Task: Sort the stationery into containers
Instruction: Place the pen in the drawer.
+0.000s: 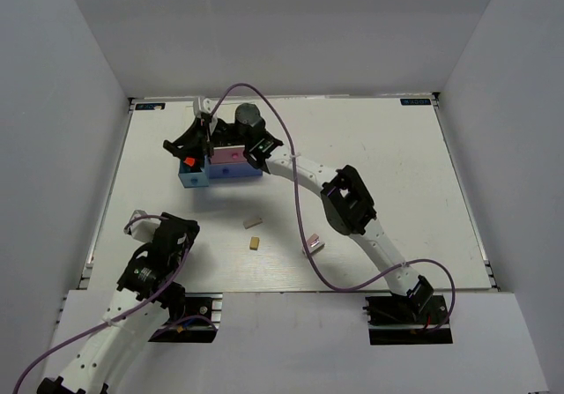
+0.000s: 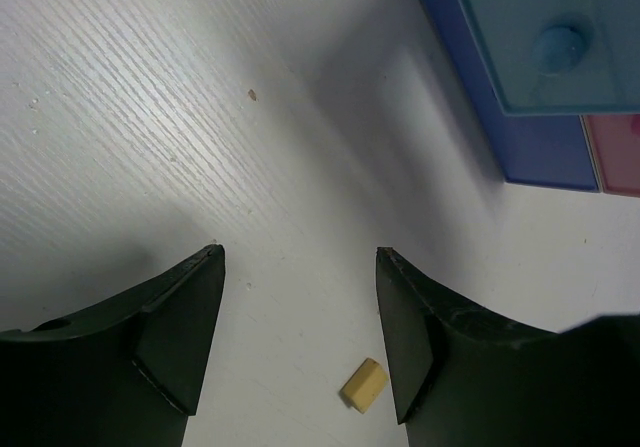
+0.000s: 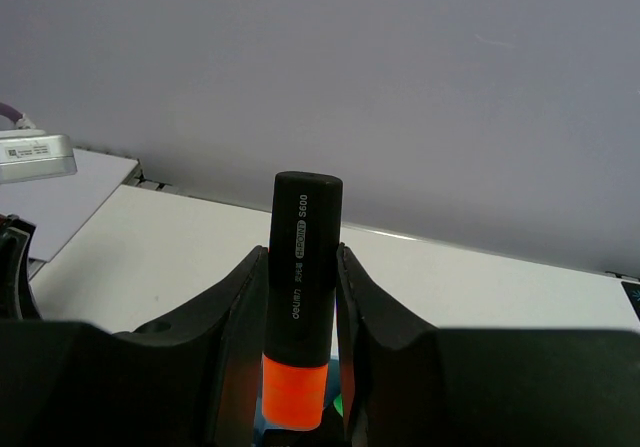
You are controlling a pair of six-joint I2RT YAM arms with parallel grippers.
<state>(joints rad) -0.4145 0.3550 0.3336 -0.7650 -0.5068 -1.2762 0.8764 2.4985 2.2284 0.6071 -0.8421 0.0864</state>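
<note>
The box of drawers (image 1: 231,160) stands at the back of the table, with a blue drawer (image 1: 190,180) pulled out at its left. My right gripper (image 1: 196,150) is over that drawer. It is shut on a black marker with an orange-red end (image 3: 300,297). A bit of green (image 3: 340,405) shows below the marker. My left gripper (image 1: 176,234) is open and empty low over the table at the front left. A tan eraser (image 2: 363,383) lies by its right finger (image 2: 410,337). The light blue drawer front (image 2: 555,37) shows ahead to the right.
A grey-white eraser (image 1: 253,223), the tan eraser (image 1: 255,243) and a white-pink oblong piece (image 1: 314,245) lie on the table in front of the box. White walls close in the table on three sides. A purple cable (image 1: 300,209) loops along the right arm.
</note>
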